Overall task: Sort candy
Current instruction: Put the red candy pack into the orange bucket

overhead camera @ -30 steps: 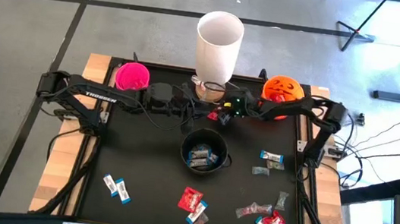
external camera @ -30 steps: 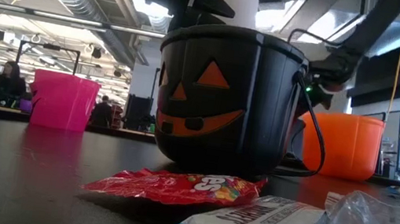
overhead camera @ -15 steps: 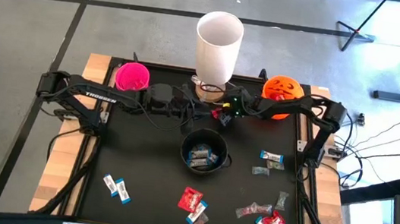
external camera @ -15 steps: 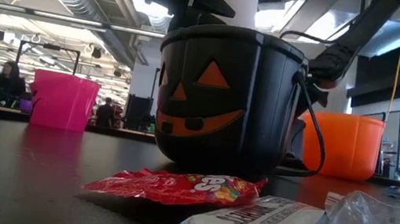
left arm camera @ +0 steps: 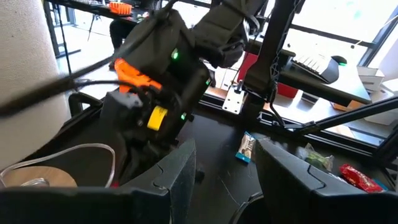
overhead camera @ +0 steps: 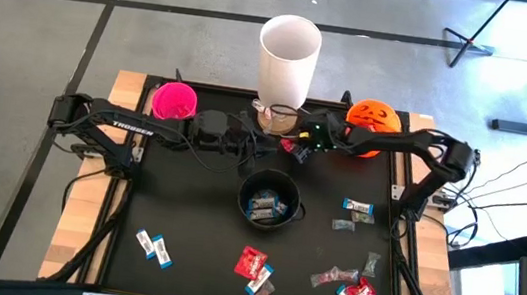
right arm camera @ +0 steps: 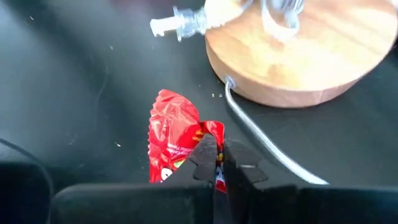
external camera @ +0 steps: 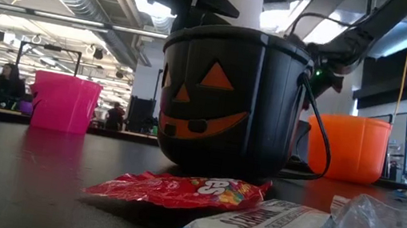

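The right gripper (right arm camera: 217, 163) is closed on a red candy packet (right arm camera: 176, 142) at the back of the table (overhead camera: 185, 209), beside the round wooden base (right arm camera: 311, 56), while the left gripper (left arm camera: 217, 180) waits nearby, partly open and empty.

Red packet (right arm camera: 177, 140), black jack-o'-lantern bucket (external camera: 230, 98) with orange face, pink cup (overhead camera: 175, 99), white cylinder (overhead camera: 288, 58).

A pink cup (overhead camera: 174, 100), white cylinder (overhead camera: 287, 60), orange pumpkin bucket (overhead camera: 370, 119) and black pumpkin bucket (overhead camera: 268, 199) stand on the table (overhead camera: 184, 218).
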You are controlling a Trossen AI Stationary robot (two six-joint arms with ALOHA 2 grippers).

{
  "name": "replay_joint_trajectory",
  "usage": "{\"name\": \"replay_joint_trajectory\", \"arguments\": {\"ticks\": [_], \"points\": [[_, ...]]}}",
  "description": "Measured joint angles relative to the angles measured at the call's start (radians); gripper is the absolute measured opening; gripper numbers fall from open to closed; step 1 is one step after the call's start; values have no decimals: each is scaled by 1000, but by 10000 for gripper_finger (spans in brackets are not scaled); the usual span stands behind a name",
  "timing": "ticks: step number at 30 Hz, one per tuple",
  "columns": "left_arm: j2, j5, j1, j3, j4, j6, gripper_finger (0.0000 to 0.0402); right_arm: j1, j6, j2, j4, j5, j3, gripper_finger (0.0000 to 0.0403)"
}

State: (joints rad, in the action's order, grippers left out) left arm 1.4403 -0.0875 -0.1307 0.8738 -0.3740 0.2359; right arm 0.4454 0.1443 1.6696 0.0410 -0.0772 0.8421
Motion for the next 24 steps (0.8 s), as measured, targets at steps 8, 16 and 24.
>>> {"name": "replay_joint_trajectory", "arguments": {"ticks": [8, 16, 24], "points": [[0, 0, 7, 0, 0, -1, 156, 0, -28, -169, -124, 42, 0, 3], [0, 0, 16, 0, 0, -1, 156, 0, -81, -460, -342, 153, 0, 8], [0, 0, 49, 0, 0, -2, 156, 9, -132, -720, -624, 573, 1, 9]]}}
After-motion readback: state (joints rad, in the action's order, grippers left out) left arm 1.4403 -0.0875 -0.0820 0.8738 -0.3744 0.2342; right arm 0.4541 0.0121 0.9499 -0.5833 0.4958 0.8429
